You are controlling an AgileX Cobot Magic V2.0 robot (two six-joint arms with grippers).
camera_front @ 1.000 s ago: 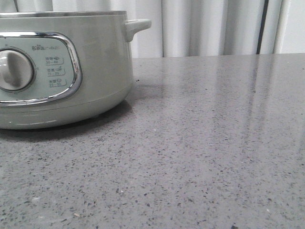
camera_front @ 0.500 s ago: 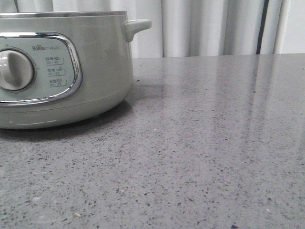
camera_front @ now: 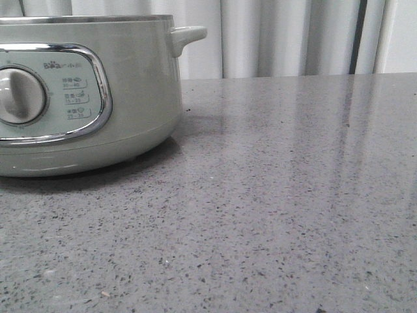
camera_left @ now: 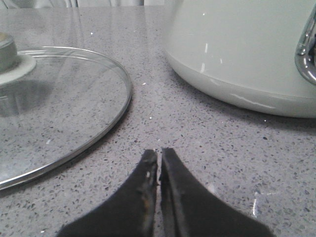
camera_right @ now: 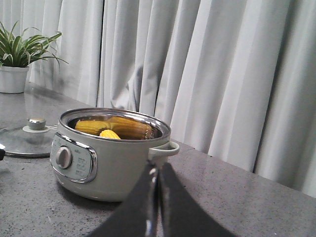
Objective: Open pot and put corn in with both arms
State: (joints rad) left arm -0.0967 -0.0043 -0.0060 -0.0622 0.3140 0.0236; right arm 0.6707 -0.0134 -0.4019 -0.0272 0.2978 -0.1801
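looking across a speckled grey counter (camera_front: 273, 215), the front view shows only the pale green pot (camera_front: 130, 91) at upper left, its rim too high to see inside. nearer, at the bottom of the left wrist view, the left gripper (camera_left: 159, 163) is pressed closed with nothing in it, hovering over the counter between the glass lid (camera_left: 59, 113) lying flat at left and the pot wall at upper right. the right gripper (camera_right: 158, 180) is likewise closed and empty, well back from the pot. only the right wrist view looks into the pot: the corn (camera_right: 109, 134) sits inside. the task looks finished; next both arms need only retreat.
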